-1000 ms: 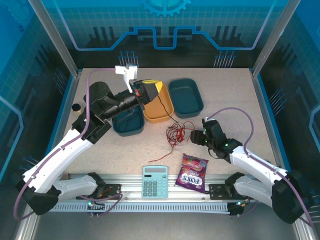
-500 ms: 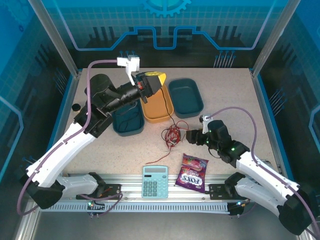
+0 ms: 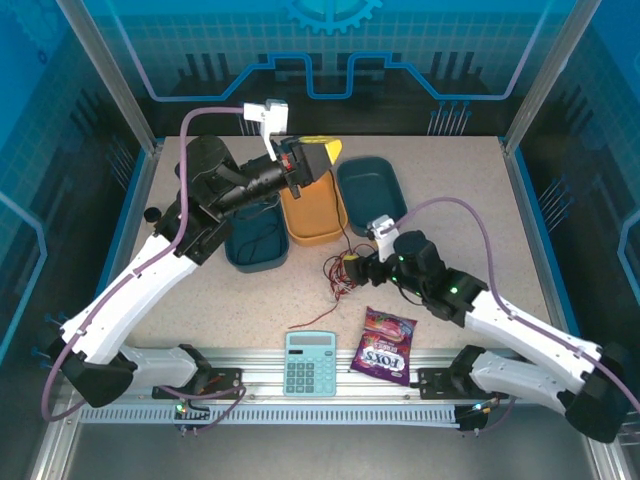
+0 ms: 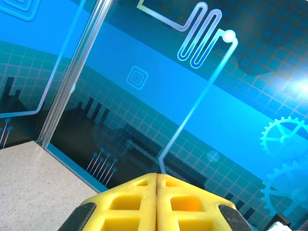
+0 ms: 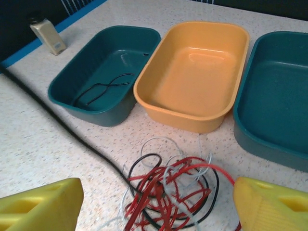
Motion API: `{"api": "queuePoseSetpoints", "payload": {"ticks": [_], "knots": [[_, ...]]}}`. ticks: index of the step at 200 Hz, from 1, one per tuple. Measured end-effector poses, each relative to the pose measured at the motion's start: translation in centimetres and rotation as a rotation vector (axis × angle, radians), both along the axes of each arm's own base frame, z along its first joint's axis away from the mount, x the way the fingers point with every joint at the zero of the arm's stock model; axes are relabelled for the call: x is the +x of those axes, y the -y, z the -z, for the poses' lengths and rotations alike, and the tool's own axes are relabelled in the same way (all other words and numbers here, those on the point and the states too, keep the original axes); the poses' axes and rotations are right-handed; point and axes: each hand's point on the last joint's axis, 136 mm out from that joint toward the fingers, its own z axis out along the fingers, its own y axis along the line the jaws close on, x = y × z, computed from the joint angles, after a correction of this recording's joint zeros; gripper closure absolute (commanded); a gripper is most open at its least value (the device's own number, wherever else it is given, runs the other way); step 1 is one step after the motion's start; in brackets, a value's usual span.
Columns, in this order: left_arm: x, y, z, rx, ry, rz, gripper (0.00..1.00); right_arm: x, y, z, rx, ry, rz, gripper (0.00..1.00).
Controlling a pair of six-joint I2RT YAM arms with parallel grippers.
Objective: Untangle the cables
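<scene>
Speckled table (image 3: 470, 200) — cables (image 5: 168, 192) tangled directly before right gripper (image 5: 159, 204); teal tray (image 5: 103, 72), orange tray (image 5: 192, 72), second teal tray (image 5: 274, 96) beyond — calculator (image 3: 310, 363), sweets bag (image 3: 383, 345) behind.

I count three rounded plastic tubs: two teal, the left teal tub (image 5: 91, 113) and the right teal tub (image 5: 274, 91), plus one orange-yellow tub (image 5: 192, 72). One tangle of thin cables in three colours: red cable (image 5: 166, 190), black cable (image 5: 96, 151), white cable (image 5: 158, 140). One pale-blue pocket calculator (image 3: 310, 362), one purple foil sweet bag (image 3: 384, 344)
</scene>
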Motion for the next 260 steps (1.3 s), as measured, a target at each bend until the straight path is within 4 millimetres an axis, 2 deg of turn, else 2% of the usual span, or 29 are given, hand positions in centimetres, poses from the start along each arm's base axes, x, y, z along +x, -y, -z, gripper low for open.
{"api": "queuePoseSetpoints", "payload": {"ticks": [28, 67, 117, 146, 184, 260], "knots": [[-0.7, -0.2, -1.7, -0.017, 0.032, 0.019, 1.0, 1.8, -0.8, 2.1, -0.067, -0.014, 0.029, 0.18], [-1.7, -0.7, -3.8, -0.041, 0.077, 0.034, 1.0, 3.3, -0.8, 4.9, -0.141, -0.035, 0.08, 0.18], [-2.6, -1.6, -5.0, -0.053, 0.116, 0.028, 1.0, 4.5, 0.4, 6.1, -0.155, -0.05, 0.19, 0.22], [-3.1, -3.1, -6.0, -0.062, 0.155, -0.005, 1.0, 4.3, 1.7, 7.8, -0.159, -0.087, 0.239, 0.22], [-3.5, -6.1, -8.0, -0.09, 0.206, -0.084, 1.0, 3.5, 4.0, 10.6, -0.181, -0.148, 0.297, 0.22], [-3.2, -10.2, -11.5, -0.127, 0.295, -0.232, 1.0, 2.5, 7.1, 13.4, -0.185, -0.221, 0.382, 0.21]]}}
